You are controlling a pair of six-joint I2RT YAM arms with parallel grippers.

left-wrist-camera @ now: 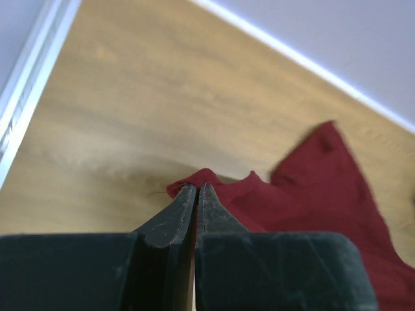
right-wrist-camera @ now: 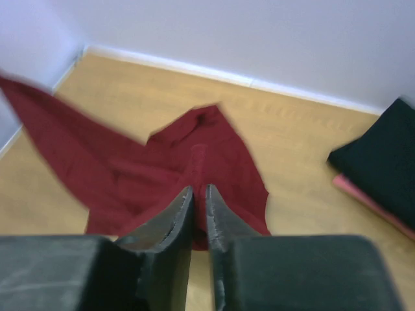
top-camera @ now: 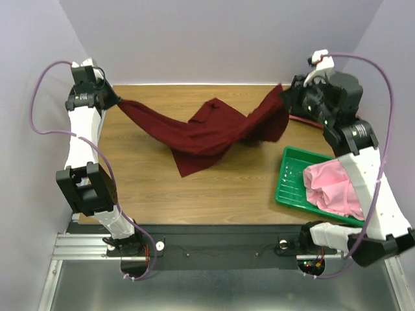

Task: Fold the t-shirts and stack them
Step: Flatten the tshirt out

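Left gripper (left-wrist-camera: 196, 189): clamped on maroon shirt (top-camera: 207, 133) corner.
Right gripper (right-wrist-camera: 199, 192): opening at its other end.
Done: black shirt (right-wrist-camera: 382, 155) folded.
Remaining: maroon stretched unfolded; pink shirt (top-camera: 334, 188) crumpled.

Pale lilac walls (top-camera: 214, 39), wooden table (top-camera: 214, 197).
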